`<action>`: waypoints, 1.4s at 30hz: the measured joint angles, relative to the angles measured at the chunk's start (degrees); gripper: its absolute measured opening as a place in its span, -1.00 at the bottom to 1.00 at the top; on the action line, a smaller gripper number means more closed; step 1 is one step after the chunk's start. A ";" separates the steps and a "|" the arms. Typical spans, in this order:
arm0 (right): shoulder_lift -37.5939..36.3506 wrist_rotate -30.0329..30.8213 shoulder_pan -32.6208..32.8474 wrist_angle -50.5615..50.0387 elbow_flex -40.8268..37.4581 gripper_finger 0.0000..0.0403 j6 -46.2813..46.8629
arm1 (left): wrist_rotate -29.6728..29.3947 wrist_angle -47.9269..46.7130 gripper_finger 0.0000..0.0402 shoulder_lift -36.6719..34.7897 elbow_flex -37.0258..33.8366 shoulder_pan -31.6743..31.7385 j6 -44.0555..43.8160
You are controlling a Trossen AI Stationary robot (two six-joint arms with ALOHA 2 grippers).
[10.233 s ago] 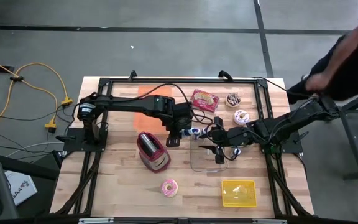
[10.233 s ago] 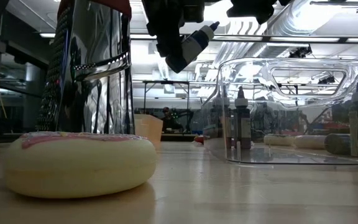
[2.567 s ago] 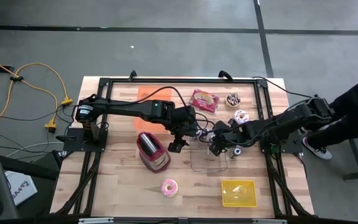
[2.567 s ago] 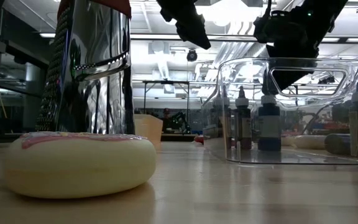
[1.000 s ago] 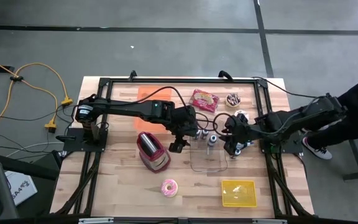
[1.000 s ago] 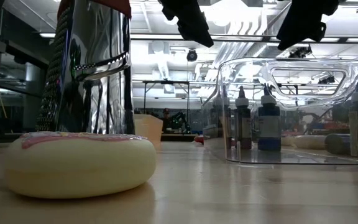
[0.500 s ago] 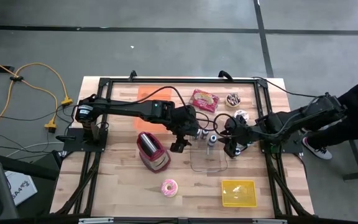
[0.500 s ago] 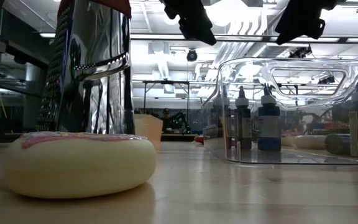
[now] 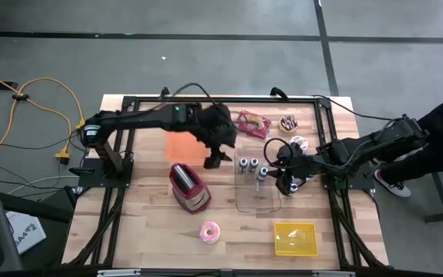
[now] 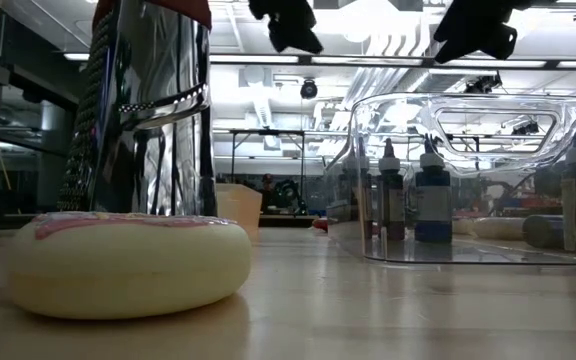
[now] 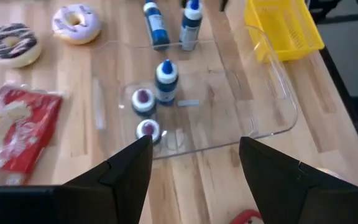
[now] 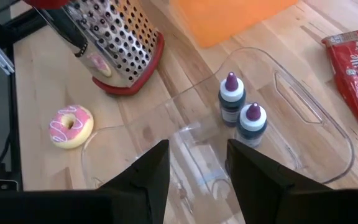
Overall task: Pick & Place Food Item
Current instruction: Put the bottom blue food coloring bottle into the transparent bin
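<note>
Two dark jointed arms; black looping cables; black fingers [image 11: 126,171]

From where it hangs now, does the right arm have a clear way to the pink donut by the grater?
Probably yes. The right end effector hangs open and empty above the clear bin; the pink donut lies alone on bare wood, apart from the grater, with nothing over it.

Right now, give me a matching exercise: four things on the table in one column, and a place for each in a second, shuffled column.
Things:
1. purple-capped bottle
2. pink donut
3. yellow basket
4. grater

Places:
A. near the table's front edge, right of the pink donut
B. standing inside the clear bin
C. on bare wood, front of the grater
D. upright, left of the clear bin

Pairs: 1-B, 2-C, 3-A, 4-D
</note>
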 joint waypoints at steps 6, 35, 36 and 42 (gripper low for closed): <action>0.00 0.00 0.00 1.67 0.00 -0.27 -0.02 | 1.53 -2.39 0.17 -3.35 0.00 5.13 -0.02; 0.00 0.11 0.00 2.09 0.00 -0.27 -0.04 | 21.21 -15.11 0.17 -20.45 -7.30 29.51 3.11; 0.00 0.13 0.00 2.10 0.00 -0.27 -0.02 | 21.24 -14.82 0.17 -21.13 -8.21 30.40 3.12; 0.00 0.16 0.00 2.45 0.00 -0.27 -0.03 | 20.21 -14.43 0.17 -22.32 -9.79 34.65 2.73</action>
